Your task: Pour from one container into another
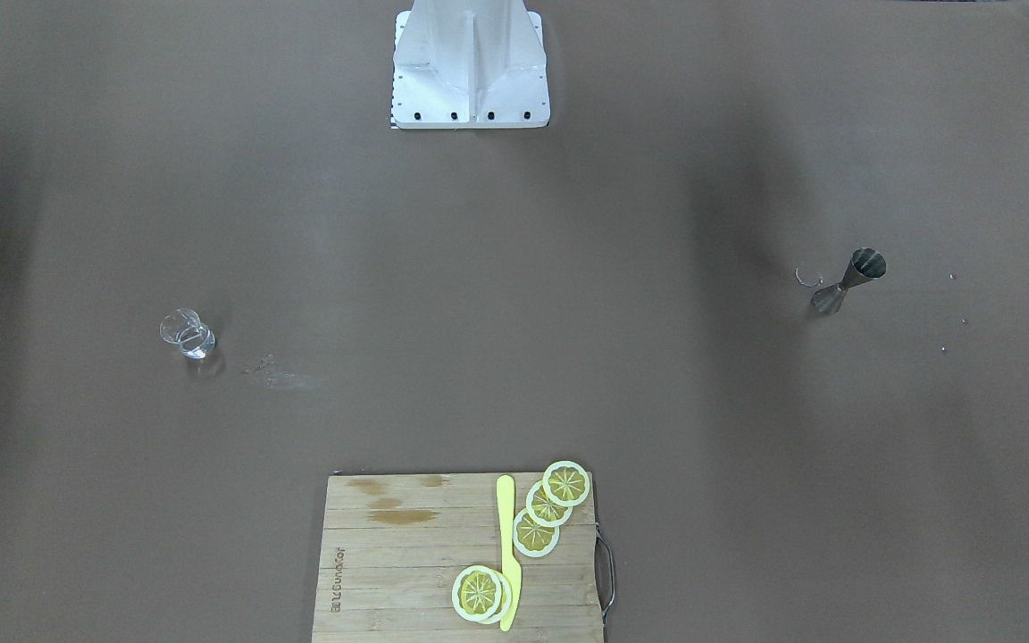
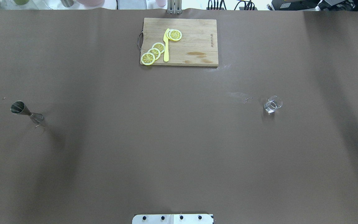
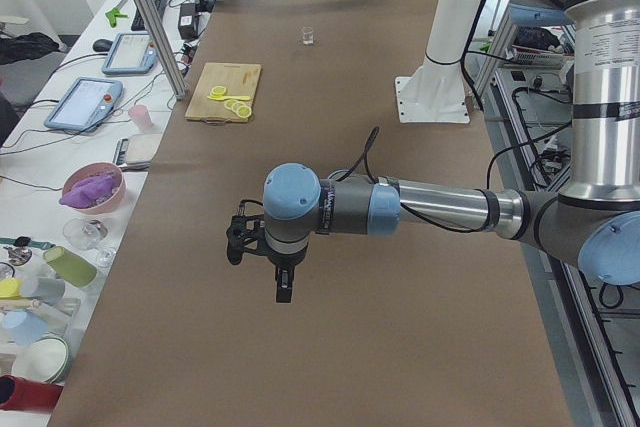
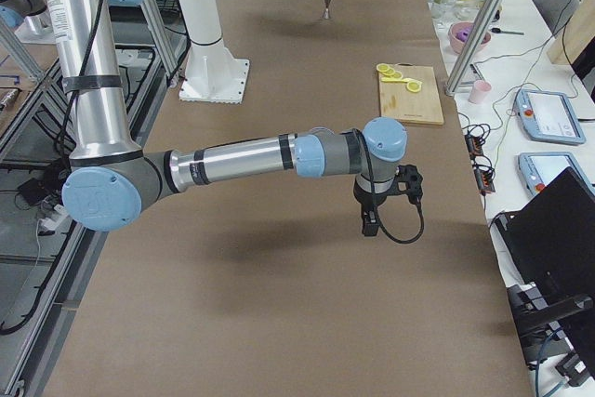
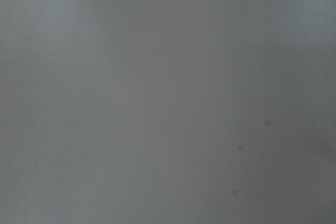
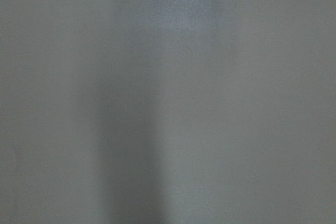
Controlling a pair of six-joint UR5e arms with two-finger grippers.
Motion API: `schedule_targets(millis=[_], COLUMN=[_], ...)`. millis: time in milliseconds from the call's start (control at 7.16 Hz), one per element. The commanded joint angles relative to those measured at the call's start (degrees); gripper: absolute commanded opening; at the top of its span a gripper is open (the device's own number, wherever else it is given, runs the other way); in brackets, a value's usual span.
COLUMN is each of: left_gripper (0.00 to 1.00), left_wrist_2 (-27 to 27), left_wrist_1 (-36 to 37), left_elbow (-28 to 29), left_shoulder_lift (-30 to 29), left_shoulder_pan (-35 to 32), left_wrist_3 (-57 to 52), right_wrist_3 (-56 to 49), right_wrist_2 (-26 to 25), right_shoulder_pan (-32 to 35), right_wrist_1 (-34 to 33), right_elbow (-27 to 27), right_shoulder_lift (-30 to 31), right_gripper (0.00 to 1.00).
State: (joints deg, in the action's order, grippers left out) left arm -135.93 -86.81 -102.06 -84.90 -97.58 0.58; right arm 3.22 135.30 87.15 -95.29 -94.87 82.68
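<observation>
Reading from the overhead view, left to right:

1. On the robot's left side of the brown surface [image 2: 179, 140] I see the steel jigger [image 2: 26, 112]. It stands upright on one cone with its open mouth up. It stands alone, with nothing touching it.
2. At the middle of the far edge lies a wooden cutting board [image 2: 197, 34]. Its left half carries a yellow knife [image 2: 166, 46]. An overlapping row of lemon slices [image 2: 154, 53] lies on the knife's left, with more slices at its right near one end.
3. On the robot's right side stands the clear glass [image 2: 273, 105], upright, well apart from the board and far from the jigger. I cannot tell whether it holds anything. A faint pale smudge [image 2: 238, 95] marks the surface near the glass, on its left.

Neither tool appears in the overhead or front-facing views.

- The left tool [image 3: 283, 287] shows only in the left side view. It points down above bare surface and touches nothing. I cannot tell whether it is open or closed.
- The right tool [image 4: 369, 222] shows only in the right side view, in the same posture. Again I cannot tell.

Both wrist cameras return only blurred grey.
</observation>
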Motion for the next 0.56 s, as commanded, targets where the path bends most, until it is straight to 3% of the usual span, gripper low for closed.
schedule_targets(millis=[0, 419], left_gripper=[0.98, 0.98], left_wrist_2=[0.32, 0.49], left_wrist_1=[0.06, 0.06], left_elbow=[-0.24, -0.16], left_shoulder_lift=[0.00, -0.09], left_shoulder_pan=[0.02, 0.02], left_wrist_3=[-0.05, -0.22], right_wrist_3=[0.12, 0.91], right_wrist_2=[-0.03, -0.04], right_shoulder_pan=[-0.14, -0.14], right_wrist_1=[-0.07, -0.16], right_elbow=[0.73, 0.83], right_shoulder_lift=[0.64, 1.78], right_gripper=[1.00, 1.00])
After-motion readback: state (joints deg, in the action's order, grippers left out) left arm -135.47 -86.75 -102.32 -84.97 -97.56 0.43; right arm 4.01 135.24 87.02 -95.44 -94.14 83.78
